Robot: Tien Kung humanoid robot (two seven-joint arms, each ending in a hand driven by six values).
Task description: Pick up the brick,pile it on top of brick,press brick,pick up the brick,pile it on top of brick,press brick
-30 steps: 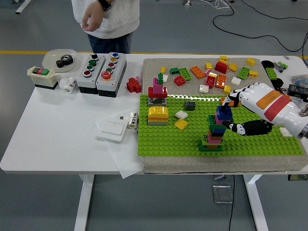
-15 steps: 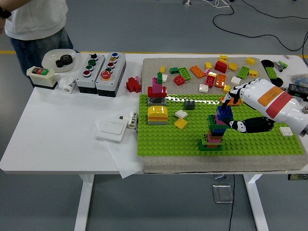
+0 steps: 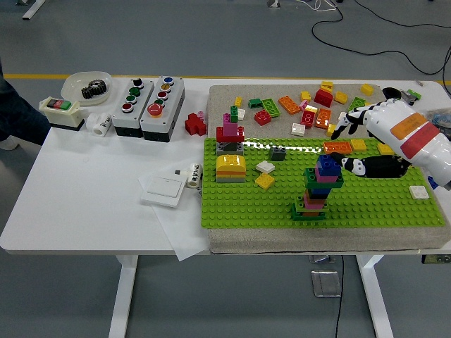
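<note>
Atop the multicoloured brick stack sits a blue brick, untilted.

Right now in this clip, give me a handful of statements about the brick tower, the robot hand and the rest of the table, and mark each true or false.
1. A blue brick tops the tower on the green baseplate. True.
2. The right robot hand grips the blue brick. False: its fingers are spread beside the tower, clear of the brick.
3. The tower stands on the bare white table. False: it stands on the green baseplate.
4. Loose bricks lie on the grey mat beyond the baseplate. True.
5. The two button boxes sit on the baseplate. False: they sit on the table, left of it.
</note>
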